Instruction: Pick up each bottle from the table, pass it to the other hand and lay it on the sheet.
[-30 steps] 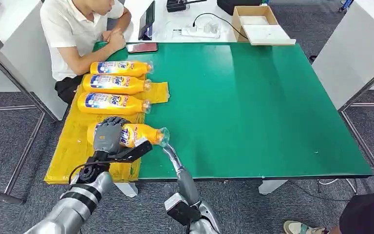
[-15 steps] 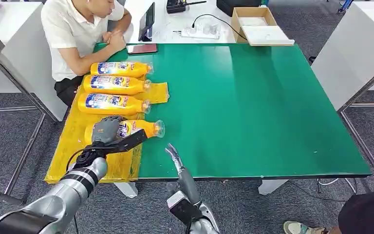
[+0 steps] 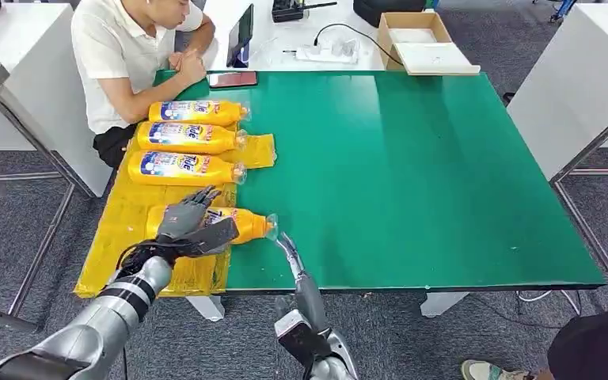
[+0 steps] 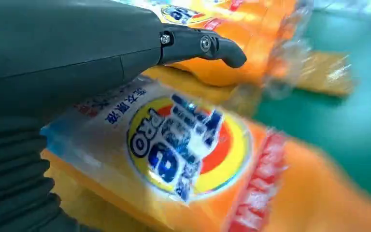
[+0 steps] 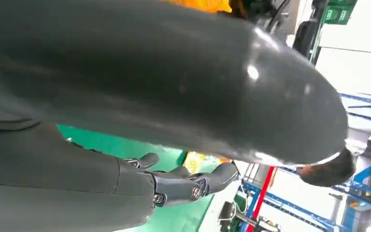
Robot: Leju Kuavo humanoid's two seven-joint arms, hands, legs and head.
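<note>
Fourth bottle (image 3: 229, 224) lies on the yellow sheet (image 3: 119, 245); left hand (image 3: 190, 218) spread above, releasing. Right hand (image 3: 289, 249) apart, empty.

Four orange bottles (image 3: 194, 141) (all lying flat), one yellow sheet (image 3: 123, 237), one cardboard box (image 3: 419, 39), one phone (image 3: 232, 78)

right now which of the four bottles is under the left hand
The bottle nearest the robot, lowest in the row on the yellow sheet; the left hand is over it with fingers spread.
</note>
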